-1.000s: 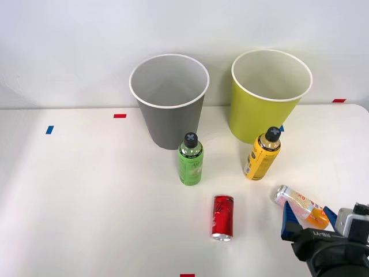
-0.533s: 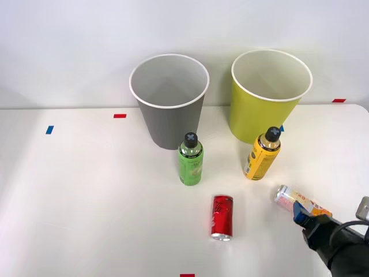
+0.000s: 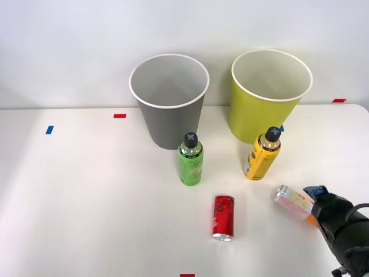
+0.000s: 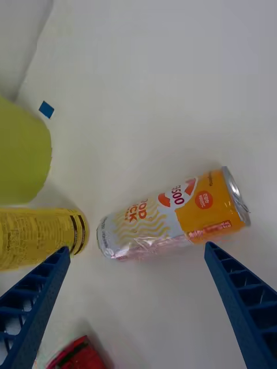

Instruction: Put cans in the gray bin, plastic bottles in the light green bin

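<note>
Right arm: enters at the lower right corner of the front view, its dark wrist low over the white worktop, with the right gripper poised over the pink-white can.
Pink-white can: lies on its side near the worktop's right edge, its long axis slanting; the silvery end points toward the yellow bottle, the orange end toward the arm. In the wrist view its middle looks dented.
Fingers: spread wide; the two blue ribbed fingers stand either side of the can's length, touching nothing and holding nothing.
Red can: the red can lies on its side near the front middle of the worktop, its long axis running front to back, well apart from the gripper.
Bottles: the green bottle and the yellow bottle stand upright, black caps up, the green one just before the gray bin, the yellow one just before the green bin.
Bins: upright side by side at the back of the worktop, gray on the left.
</note>
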